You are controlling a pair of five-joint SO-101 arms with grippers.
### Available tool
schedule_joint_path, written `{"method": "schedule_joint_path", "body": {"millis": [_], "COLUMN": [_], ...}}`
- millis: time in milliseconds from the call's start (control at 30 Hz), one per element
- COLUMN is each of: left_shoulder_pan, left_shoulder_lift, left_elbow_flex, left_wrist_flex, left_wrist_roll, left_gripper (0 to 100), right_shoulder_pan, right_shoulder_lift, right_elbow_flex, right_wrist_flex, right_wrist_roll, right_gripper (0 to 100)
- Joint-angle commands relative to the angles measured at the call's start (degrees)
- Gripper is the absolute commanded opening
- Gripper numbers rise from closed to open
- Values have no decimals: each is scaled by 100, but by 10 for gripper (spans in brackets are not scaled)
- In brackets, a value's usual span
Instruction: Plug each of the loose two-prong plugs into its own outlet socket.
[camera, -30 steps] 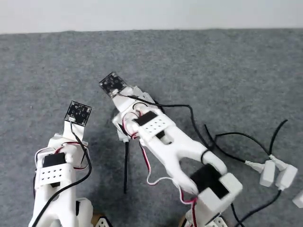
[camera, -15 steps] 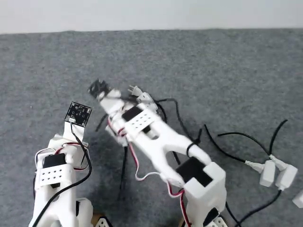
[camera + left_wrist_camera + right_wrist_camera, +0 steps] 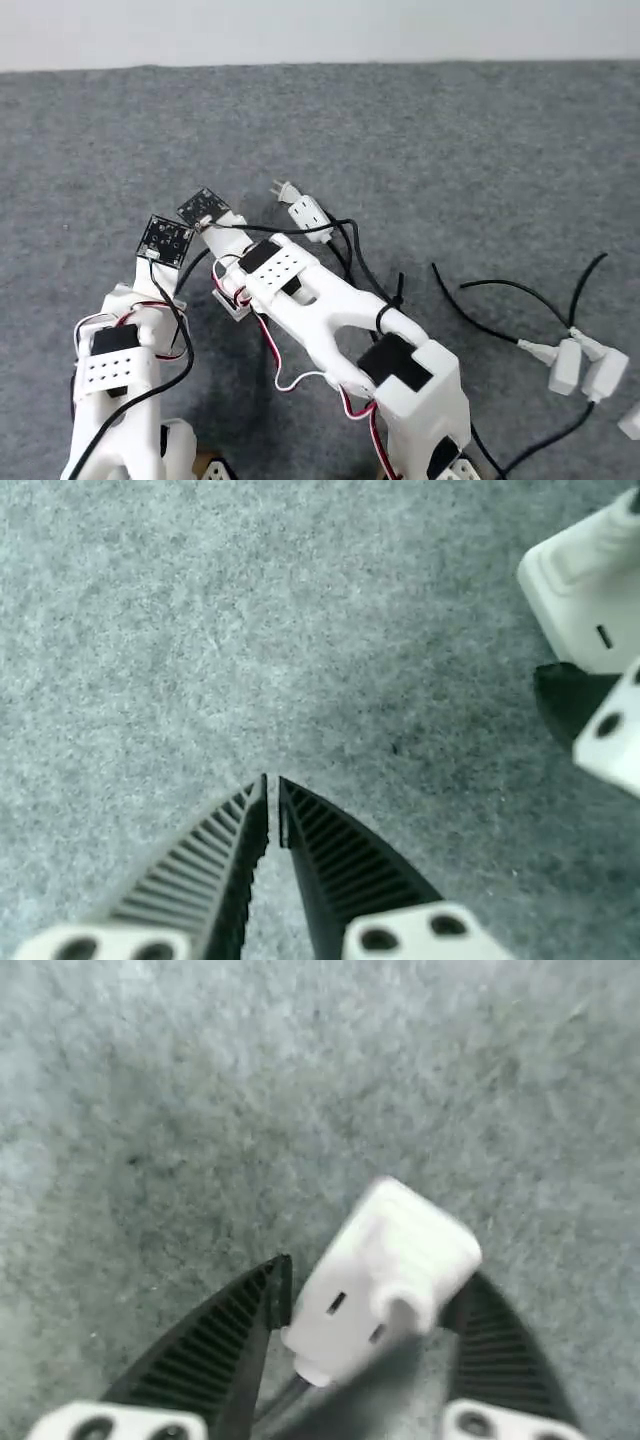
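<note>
Arms, nearest: two white jointed plastic units with red and black wiring, side by side at the near edge of the grey felt-like table covering (image 3: 480, 150). Left arm (image 3: 115, 365) drawn back; right arm (image 3: 340, 315) stretched forward and across toward the left one.

Near right edge: cluster of small white plastic connectors (image 3: 566, 366) on thin black leads (image 3: 500, 300), flat on the covering, well apart from both grippers.

Left gripper (image 3: 272, 784): hangs low over the covering. Black ribbed jaws drawn to a thin slit, tips almost touching, nothing between them.

Right gripper (image 3: 372, 1290): sits just beside the left one, closing on a white rectangular plastic outlet socket (image 3: 405, 1245).
- Closes on the outlet socket from two opposite sides, one black ribbed jaw on each.
- Has the slotted face toward the wrist camera, two slots showing.
- Does not hold it yet; contact with the covering: cannot tell.
- Outlet socket (image 3: 585, 590) shows in the left wrist view as well, next to one black finger (image 3: 562, 702).

Beyond the grippers: white two-prong plug (image 3: 306, 213), flat on the covering just past the right arm's wrist, not in any socket.
- Points its metal prongs (image 3: 280, 188) away from the arms and leftward.
- Trails a black cable (image 3: 365, 265) back along the right arm.

Far edge: pale wall strip (image 3: 320, 30) along the covering.
</note>
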Motion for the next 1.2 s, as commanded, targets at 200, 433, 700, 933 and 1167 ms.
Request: {"method": "schedule_joint_path", "body": {"millis": [200, 433, 700, 933, 1167], "left_shoulder_pan": [-35, -26, -26, -35, -185], "left_shoulder_lift": [-105, -62, -53, -53, -53], "left_elbow_flex": [-48, -48, -31, -31, -40], "left_wrist_flex": [-185, -378, -580, -589, -589], "left_wrist_roll": [35, 79, 554, 554, 536], "left_gripper": [15, 15, 15, 15, 15], "right_shoulder_pan": [549, 743, 2290, 4637, 7002], "right_shoulder_lift": [22, -1930, -3644, -4409, -4470], "right_elbow_flex": [-1011, -1029, -703, 1204, 2347], "right_wrist_flex": [971, 3011, 4479, 3284, 1560], "right_wrist_roll": [-70, 387, 1292, 2295, 3640], "right_gripper": [8, 8, 8, 9, 9]}}
